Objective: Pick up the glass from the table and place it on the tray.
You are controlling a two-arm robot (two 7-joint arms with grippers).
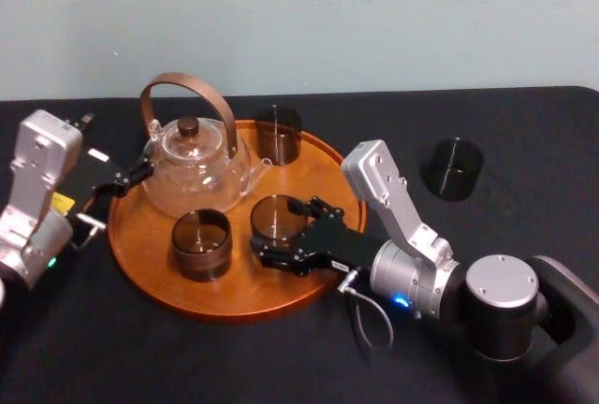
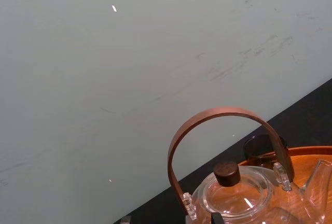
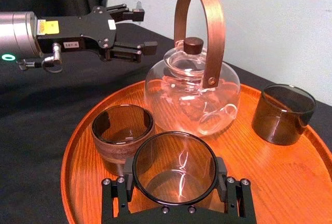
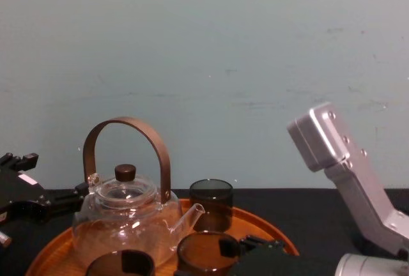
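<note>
My right gripper (image 1: 280,233) is open around a smoky glass (image 1: 276,214) that stands on the front of the round wooden tray (image 1: 140,254). In the right wrist view this glass (image 3: 175,157) sits between the black fingers (image 3: 128,171). Another dark glass (image 1: 452,168) stands on the black table (image 1: 524,142), right of the tray. My left gripper (image 1: 117,198) is open at the tray's left rim, beside the teapot (image 1: 192,175), with nothing between its fingers.
The glass teapot (image 3: 192,97) with a tall brown handle stands at the tray's back left. Two more dark glasses are on the tray, one front left (image 1: 201,243) and one at the back (image 1: 278,133). A pale wall (image 4: 255,65) rises behind the table.
</note>
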